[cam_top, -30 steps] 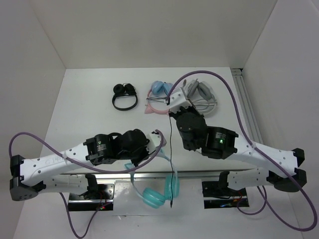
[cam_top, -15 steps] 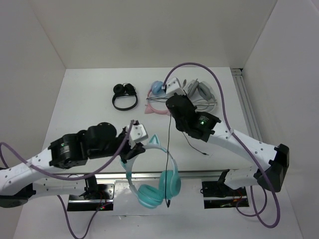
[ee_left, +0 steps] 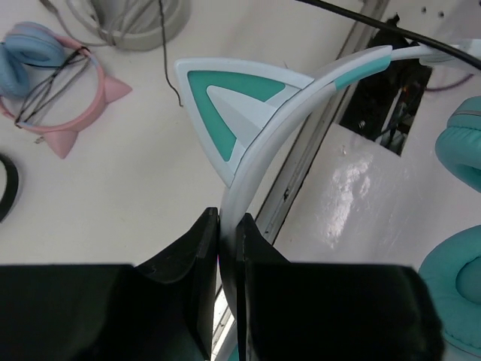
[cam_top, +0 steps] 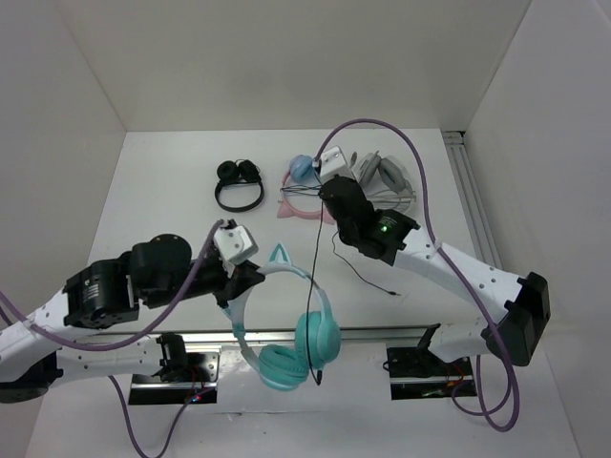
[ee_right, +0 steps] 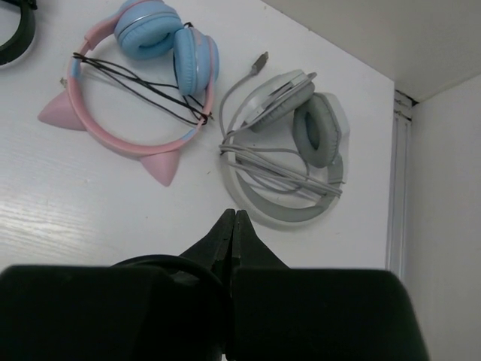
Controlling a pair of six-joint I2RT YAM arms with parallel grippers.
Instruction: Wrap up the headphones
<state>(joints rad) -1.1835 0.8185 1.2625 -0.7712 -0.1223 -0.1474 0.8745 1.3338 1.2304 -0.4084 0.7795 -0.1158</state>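
Top external view: the headphones (cam_top: 315, 336) hang at the near edge of the scene between the two arm bases. They have two teal ear cups on a curved white headband, with a white-and-teal cat ear standing on the band. The left gripper (cam_top: 239, 286) is clamped on the headband just below that ear, and the left wrist view shows both fingers pressed against the thin white band. A thin black cable (cam_top: 323, 267) rises from the ear cups to the right gripper (cam_top: 329, 196), whose fingers are pressed together. Whether they pinch the cable cannot be made out. Below lies a white table (cam_top: 162, 210) enclosed by plain white walls, with a metal rail (cam_top: 382, 334) along its near edge. At the far side three other pairs lie in a row: a small black pair (cam_top: 239, 186) on the left, a pink cat-ear pair (cam_top: 301, 186) with blue cups and black cable wound across it, and a grey pair (cam_top: 391, 186) with its cable wrapped round the band.
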